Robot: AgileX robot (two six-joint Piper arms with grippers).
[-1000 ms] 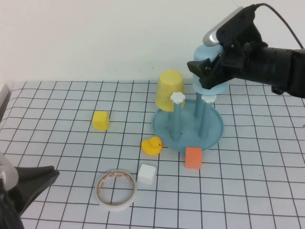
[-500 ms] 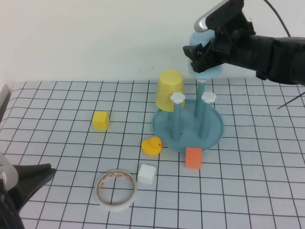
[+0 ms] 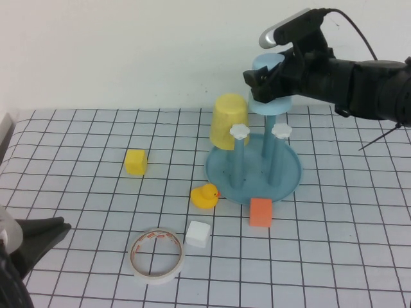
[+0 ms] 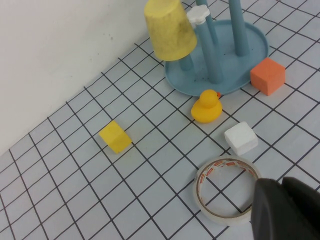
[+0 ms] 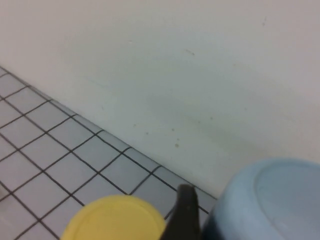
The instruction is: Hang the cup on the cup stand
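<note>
My right gripper [image 3: 275, 82] holds the light blue cup [image 3: 270, 105] upside down in the air. The cup's rim sits over the top of the back peg of the cup stand [image 3: 290, 183]. The stand's two front pegs [image 3: 239, 132] with white flower caps are bare. In the right wrist view the cup [image 5: 270, 200] fills the corner beside one dark finger [image 5: 185, 215]. My left gripper [image 3: 38, 235] is parked high at the near left, shut and empty; in the left wrist view it [image 4: 286, 210] is near the tape roll.
A yellow cup [image 3: 229, 120] hangs upside down on the stand's left side. A rubber duck [image 3: 205, 195], an orange cube [image 3: 260, 212], a white cube [image 3: 198, 233], a tape roll [image 3: 157, 254] and a yellow cube [image 3: 135, 161] lie on the grid mat. The wall is close behind the stand.
My right gripper shifted the blue cup a little left and down over the back peg. My left gripper drew back slightly.
</note>
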